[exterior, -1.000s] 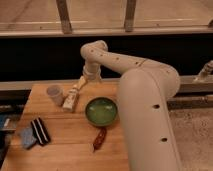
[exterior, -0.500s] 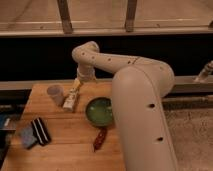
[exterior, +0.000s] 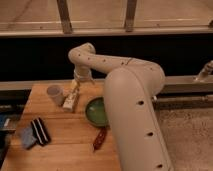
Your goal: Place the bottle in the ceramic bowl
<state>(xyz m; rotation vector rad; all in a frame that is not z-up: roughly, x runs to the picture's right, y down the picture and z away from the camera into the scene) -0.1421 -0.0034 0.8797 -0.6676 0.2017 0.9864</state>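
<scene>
- One second is enough to bring the tool (exterior: 79,84) leftward and lower: a second ago it hung farther toward the ceramic bowl's side, half a second ago it was already nearer, and now it sits just above the upper end of the bottle (exterior: 70,101).
- Nothing else has shifted. The bottle lies where it lay before, on the wooden surface (exterior: 65,150), between the white cup (exterior: 55,94) on its left and the ceramic bowl (exterior: 90,116) on its right, close to both.
- The tool is released, but I cannot tell whether it touches the bottle or only hovers close over it.
- The bottle is on the surface and not lifted, so I judge the task to be at the reach-and-grasp step, with the carry and the drop into the bowl not yet done.
- The ceramic bowl looks empty, and its right part is hidden behind the robot's big pale arm (exterior: 130,95).
- A reddish-brown object (exterior: 99,140) lies on the surface just in front of the bowl, out of the short path from bottle to bowl.
- The cup stands so near the bottle that a grasp drifting left could knock it, so the closing move probably needs care on that side.
</scene>
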